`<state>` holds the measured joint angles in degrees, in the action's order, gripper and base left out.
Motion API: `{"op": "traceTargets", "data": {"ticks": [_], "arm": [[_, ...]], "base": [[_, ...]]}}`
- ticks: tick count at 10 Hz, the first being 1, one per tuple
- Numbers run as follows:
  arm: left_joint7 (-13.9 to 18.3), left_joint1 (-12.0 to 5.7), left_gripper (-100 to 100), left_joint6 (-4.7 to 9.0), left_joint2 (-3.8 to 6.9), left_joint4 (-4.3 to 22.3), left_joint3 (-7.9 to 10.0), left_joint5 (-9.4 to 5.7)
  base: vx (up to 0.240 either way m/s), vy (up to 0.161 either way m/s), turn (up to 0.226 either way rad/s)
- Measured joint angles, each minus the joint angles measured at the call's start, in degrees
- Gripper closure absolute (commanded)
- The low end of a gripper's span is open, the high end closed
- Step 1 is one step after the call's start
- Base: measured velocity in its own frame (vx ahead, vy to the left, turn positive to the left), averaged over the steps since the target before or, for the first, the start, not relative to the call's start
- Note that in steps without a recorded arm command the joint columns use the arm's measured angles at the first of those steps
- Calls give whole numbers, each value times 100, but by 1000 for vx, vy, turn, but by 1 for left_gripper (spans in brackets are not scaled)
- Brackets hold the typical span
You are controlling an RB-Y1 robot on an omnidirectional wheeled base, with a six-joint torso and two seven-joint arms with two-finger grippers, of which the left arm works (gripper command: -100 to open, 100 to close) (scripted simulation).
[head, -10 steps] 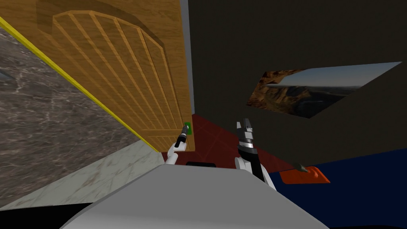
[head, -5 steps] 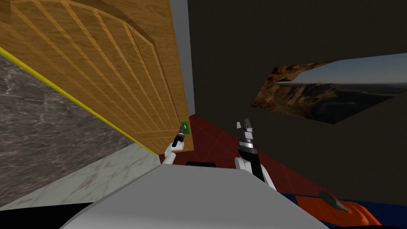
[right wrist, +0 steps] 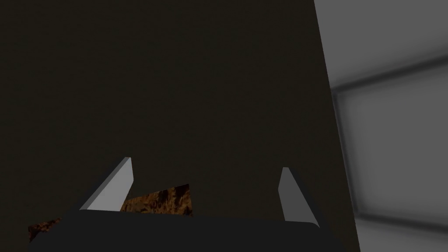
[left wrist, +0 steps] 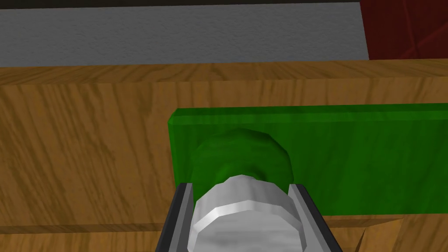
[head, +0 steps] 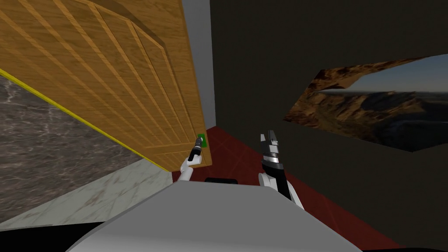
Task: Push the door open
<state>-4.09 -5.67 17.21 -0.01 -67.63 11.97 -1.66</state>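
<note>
A wooden door [head: 109, 78] with raised slats stands ajar ahead on my left. Near its free edge is a green plate [head: 201, 138]. In the left wrist view the green plate [left wrist: 358, 153] carries a silver knob [left wrist: 245, 214] on a green round base. My left gripper [left wrist: 241, 187] is shut on that knob, one finger pressing each side. In the head view the left gripper [head: 198, 142] sits at the door's edge. My right gripper [head: 269, 137] is held up in front of me, apart from the door, and the right gripper [right wrist: 205, 165] is open with nothing between its fingers.
A grey door frame [head: 203, 65] borders the door's free edge. A dark wall with a landscape picture [head: 376, 109] runs along the right. Dark red floor [head: 236, 153] lies past the door. A marble wall [head: 52, 140] and pale marble floor [head: 109, 197] are on the left.
The whole head view has shifted: I have moved forward, the door looms larger and its edge sits further left. The orange thing on the floor has left the picture. The left gripper stays on the knob.
</note>
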Motion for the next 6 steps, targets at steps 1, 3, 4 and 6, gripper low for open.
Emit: {"op": "traceTargets", "data": {"ticks": [1, 3, 4, 6], "arm": [[-10, 11, 100, -17, -53, -23, 78, -16], [7, 39, 100, -55, 21, -41, 122, -40], [2, 47, 100, -42, 67, 8, 179, -51], [-40, 102, 100, -51, 86, -67, 296, -62]], "base": [[69, -43, 47], [155, -67, 39], [182, -70, 64], [207, -65, 47]]}}
